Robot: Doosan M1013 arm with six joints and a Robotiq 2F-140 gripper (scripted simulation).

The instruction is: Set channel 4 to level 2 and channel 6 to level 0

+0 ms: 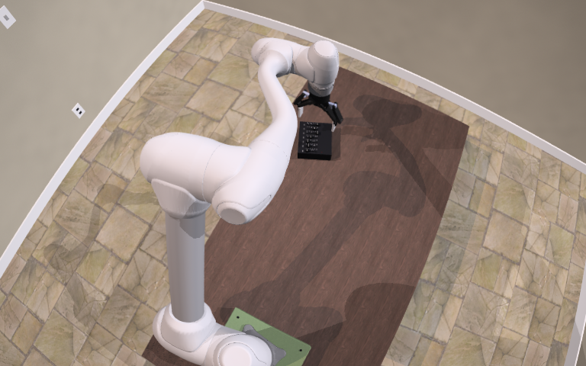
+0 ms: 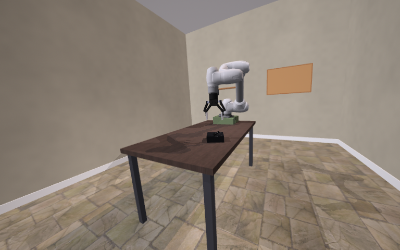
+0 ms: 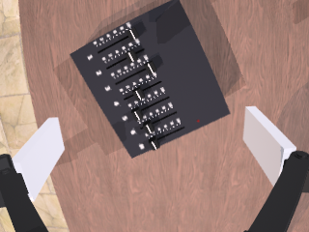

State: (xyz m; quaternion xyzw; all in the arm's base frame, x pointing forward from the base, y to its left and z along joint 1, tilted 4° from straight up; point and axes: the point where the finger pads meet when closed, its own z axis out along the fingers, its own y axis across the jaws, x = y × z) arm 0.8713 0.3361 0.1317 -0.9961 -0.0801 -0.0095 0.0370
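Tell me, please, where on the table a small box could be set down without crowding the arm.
Bare wood lies between the lighting desk and the green base plate, and along the table's far long edge. It is crowded right by the desk, under the open gripper.

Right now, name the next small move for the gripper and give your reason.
Probably lower toward the faders: the gripper hangs open and empty well above the lighting desk, whose fader rows lie ahead of its white pads, none touched.

The markings on the lighting desk (image 3: 169, 72) are too small to read.
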